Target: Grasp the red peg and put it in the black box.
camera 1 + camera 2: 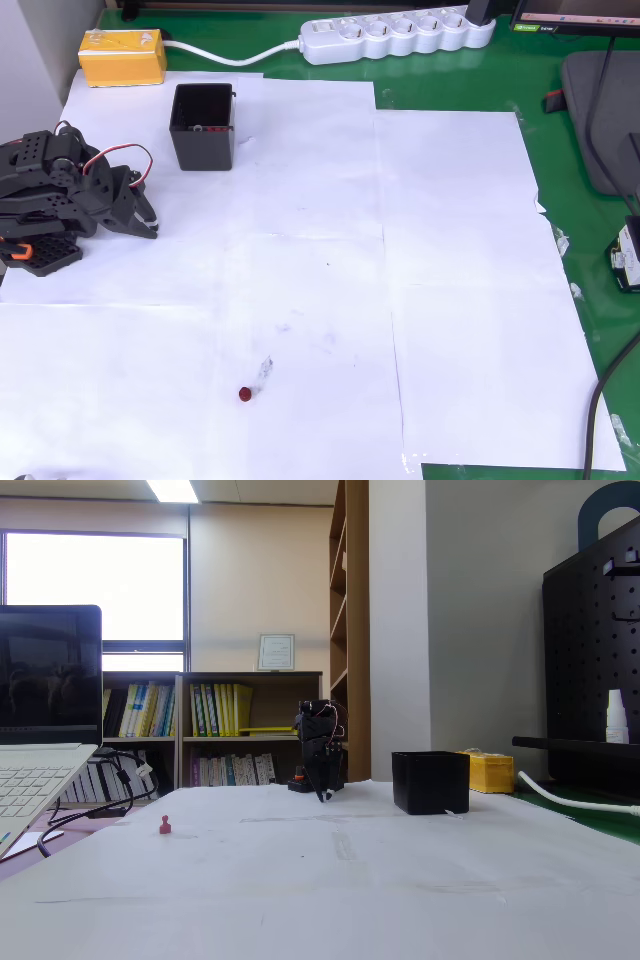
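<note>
The red peg (245,394) (165,825) stands alone on the white paper, near the front of the overhead view and at the left of the fixed view. The black box (203,126) (430,781) sits open-topped at the upper left of the overhead view, with a small metal clip on its rim. My gripper (150,224) (322,792) is folded back at the left edge of the paper, below and left of the box and far from the peg. Its fingers lie together with nothing between them.
A yellow block (123,57) (490,772) lies beyond the box at the top left. A white power strip (398,36) and its cable run along the top edge. White paper sheets (450,300) cover the green table. A laptop (45,730) stands at the left of the fixed view.
</note>
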Available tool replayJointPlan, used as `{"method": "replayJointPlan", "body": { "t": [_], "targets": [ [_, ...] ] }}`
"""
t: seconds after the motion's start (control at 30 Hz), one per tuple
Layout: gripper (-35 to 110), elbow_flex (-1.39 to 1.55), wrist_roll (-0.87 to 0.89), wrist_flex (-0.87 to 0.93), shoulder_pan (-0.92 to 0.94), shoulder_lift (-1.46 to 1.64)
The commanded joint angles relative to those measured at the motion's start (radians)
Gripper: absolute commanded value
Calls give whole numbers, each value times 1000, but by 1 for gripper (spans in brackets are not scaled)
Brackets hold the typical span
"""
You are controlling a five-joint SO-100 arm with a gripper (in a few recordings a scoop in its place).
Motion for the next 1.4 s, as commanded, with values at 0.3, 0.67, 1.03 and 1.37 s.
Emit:
{"method": "replayJointPlan", "body": {
  "t": [0.3, 0.67, 1.03, 1.37],
  "targets": [
    [0, -84, -40, 86, 91, -115],
    [0, -84, -58, 104, 101, -110],
    [0, -80, -270, -841, 198, 483],
    [0, -69, -305, -1729, 242, 1117]
  ]
}}
